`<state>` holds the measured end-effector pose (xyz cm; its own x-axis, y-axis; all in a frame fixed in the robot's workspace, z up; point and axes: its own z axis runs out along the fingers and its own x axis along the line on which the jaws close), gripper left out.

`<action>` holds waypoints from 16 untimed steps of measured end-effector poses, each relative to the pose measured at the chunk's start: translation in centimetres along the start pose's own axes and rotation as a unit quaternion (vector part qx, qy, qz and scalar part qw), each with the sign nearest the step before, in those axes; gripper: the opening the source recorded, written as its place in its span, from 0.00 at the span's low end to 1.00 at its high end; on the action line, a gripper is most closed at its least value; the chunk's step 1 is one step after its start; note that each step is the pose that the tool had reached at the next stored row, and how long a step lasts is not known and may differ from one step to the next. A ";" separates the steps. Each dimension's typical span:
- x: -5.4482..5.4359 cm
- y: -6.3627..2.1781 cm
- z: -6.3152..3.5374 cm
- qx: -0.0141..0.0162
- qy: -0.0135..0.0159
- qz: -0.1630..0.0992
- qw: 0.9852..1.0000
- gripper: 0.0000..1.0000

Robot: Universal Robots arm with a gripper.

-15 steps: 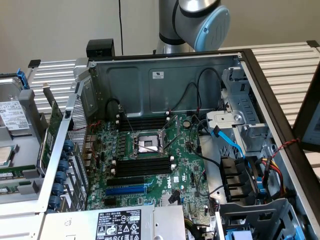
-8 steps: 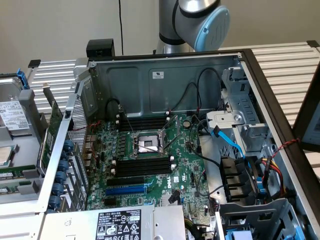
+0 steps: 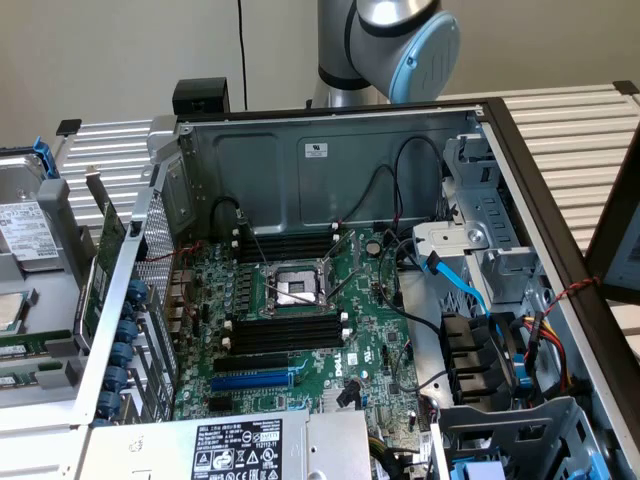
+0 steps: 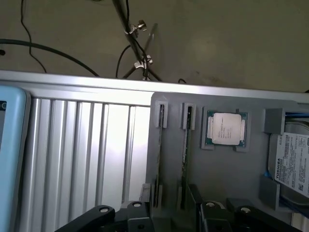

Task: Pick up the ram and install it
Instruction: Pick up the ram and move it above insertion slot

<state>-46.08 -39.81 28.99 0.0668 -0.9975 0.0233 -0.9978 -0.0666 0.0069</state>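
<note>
In the wrist view the ram [image 4: 186, 145] is a thin green stick standing on edge in a slot of a grey holder tray [image 4: 227, 169]. A second stick [image 4: 160, 145] stands parallel beside it. My gripper [image 4: 171, 216] hangs above the near end of these two sticks, open, with its black fingers [image 4: 99, 213] set wide apart and nothing held. In the exterior view the sticks [image 3: 22, 348] lie at the far left edge, outside the open computer case [image 3: 330, 150]. Black memory slots [image 3: 285, 335] run across the motherboard beside the CPU socket [image 3: 292, 288].
On the tray a CPU [image 4: 226, 129] sits next to the sticks, with a hard drive [image 4: 292, 164] beyond it. A blue expansion slot [image 3: 265, 380], black cables [image 3: 385, 200] and a blue cable [image 3: 462, 280] lie inside the case. The arm's joint [image 3: 400, 40] rises behind the case.
</note>
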 end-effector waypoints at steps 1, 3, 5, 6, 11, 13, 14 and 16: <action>-0.1 -0.03 0.17 0.000 0.000 0.000 1.000 0.42; -0.3 -0.08 0.55 0.000 0.000 0.000 1.000 0.42; -0.3 -0.09 0.91 0.000 0.000 0.000 1.000 0.42; -0.3 -0.09 1.08 0.000 0.000 0.000 1.000 0.42; -0.3 -0.09 1.99 0.000 0.000 0.000 1.000 0.42; -0.3 -0.10 2.37 0.000 0.000 0.000 1.000 0.42; -0.2 -0.09 2.54 0.000 0.000 0.000 1.000 0.42; -0.2 -0.09 2.91 0.000 0.000 0.000 1.000 0.42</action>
<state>-46.01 -39.71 26.08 0.0668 -0.9975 0.0237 -0.9978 -0.0666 0.0064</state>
